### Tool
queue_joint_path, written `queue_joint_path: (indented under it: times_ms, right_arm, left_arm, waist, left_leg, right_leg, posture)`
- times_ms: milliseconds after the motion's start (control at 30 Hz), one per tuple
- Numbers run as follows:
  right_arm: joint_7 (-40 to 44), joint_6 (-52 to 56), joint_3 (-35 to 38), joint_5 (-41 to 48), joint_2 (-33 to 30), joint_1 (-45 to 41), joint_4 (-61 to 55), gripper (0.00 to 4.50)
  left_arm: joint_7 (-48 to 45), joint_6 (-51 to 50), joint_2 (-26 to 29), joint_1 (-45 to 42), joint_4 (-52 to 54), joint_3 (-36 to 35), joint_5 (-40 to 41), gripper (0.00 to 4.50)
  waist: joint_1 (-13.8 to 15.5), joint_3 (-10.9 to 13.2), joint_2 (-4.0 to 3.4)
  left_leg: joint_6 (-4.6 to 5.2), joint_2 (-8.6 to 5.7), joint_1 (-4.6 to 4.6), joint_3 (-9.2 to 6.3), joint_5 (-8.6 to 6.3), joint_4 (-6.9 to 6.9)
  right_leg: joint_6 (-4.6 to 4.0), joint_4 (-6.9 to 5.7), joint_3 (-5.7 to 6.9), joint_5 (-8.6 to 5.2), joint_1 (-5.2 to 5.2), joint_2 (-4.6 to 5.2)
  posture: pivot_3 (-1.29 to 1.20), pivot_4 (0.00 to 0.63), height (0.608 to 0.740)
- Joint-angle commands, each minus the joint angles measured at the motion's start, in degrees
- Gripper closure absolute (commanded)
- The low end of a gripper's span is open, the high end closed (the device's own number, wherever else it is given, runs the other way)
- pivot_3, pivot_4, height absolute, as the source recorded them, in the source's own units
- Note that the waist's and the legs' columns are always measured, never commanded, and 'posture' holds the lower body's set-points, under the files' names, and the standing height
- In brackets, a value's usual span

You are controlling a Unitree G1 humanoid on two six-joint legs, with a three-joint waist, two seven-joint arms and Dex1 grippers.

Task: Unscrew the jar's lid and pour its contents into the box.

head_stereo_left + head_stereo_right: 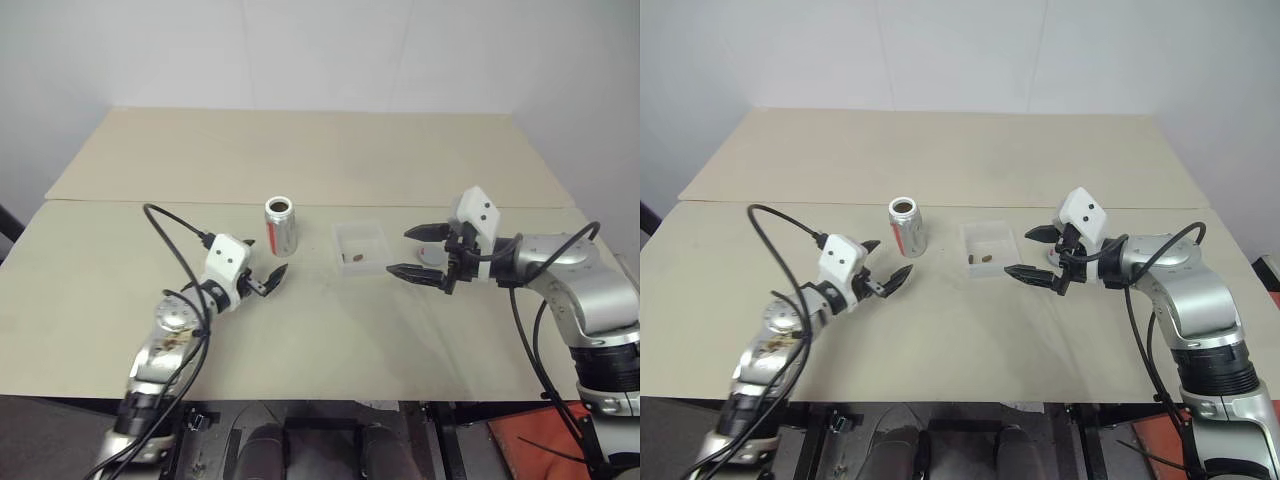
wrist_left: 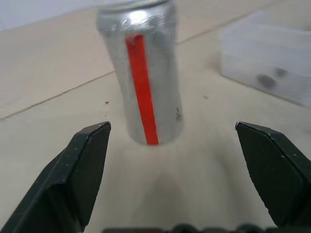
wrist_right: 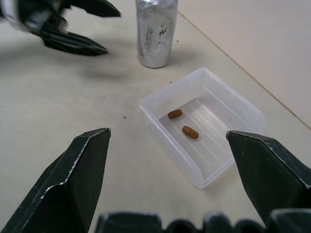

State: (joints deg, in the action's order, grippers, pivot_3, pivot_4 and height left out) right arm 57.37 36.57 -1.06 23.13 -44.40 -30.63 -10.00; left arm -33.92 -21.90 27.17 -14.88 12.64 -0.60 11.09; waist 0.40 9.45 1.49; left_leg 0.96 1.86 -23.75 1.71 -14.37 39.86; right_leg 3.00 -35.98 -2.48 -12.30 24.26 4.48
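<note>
The jar (image 1: pixel 280 225) stands upright on the table with its top open, silvery with a red stripe (image 2: pixel 146 73). My left gripper (image 1: pixel 262 260) is open just in front of it, apart from it, with nothing between its fingers. To the right of the jar sits the clear box (image 1: pixel 372 232), and two brown bits, the contents (image 3: pixel 182 123), lie inside. My right gripper (image 1: pixel 410 251) is open beside the box's right edge, empty. A grey disc, the lid (image 1: pixel 432 255), lies on the table behind its fingers, partly hidden.
The tan table (image 1: pixel 320 330) has a seam running across it behind the jar, and a second board (image 1: pixel 320 150) extends to the wall. Black cables loop from both arms over the near table edge.
</note>
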Motion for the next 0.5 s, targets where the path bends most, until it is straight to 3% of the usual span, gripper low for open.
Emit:
queue_joint_path:
  times_ms: [33,300,500]
  right_arm:
    - [1.0,-1.7,1.6,0.6,-1.3,-0.1,-2.5,0.00]
    - [2.5,-2.6,1.4,0.6,-1.8,-0.2,-2.4,0.00]
    - [3.0,-3.2,1.3,0.5,-2.0,-0.4,-2.4,0.00]
  left_arm:
    - [-8.3,-2.8,6.6,0.3,8.9,-4.1,6.9,0.02]
    - [-28.5,8.0,19.9,-1.3,1.0,-7.2,11.4,0.02]
    - [-32.1,12.2,20.7,-4.2,-5.2,-6.6,11.3,0.02]
  waist:
    - [0.0,0.0,0.00]
    - [-0.2,0.0,-0.02]
    - [-0.1,0.0,-0.02]
  left_leg:
    - [0.00,0.00,0.00,0.01,0.00,0.00]
    - [0.00,0.02,0.11,0.08,0.00,-0.05]
    - [0.01,0.02,0.07,0.11,-0.01,-0.04]
  right_leg:
    - [0.00,0.05,0.01,0.00,0.00,0.00]
    - [-0.06,0.17,-0.01,-0.05,-0.01,-0.02]
    - [-0.06,0.18,-0.01,-0.06,0.00,-0.01]
  posture:
    - [0.00,0.150,0.740]
    - [0.00,0.150,0.740]
    - [0.00,0.150,0.740]
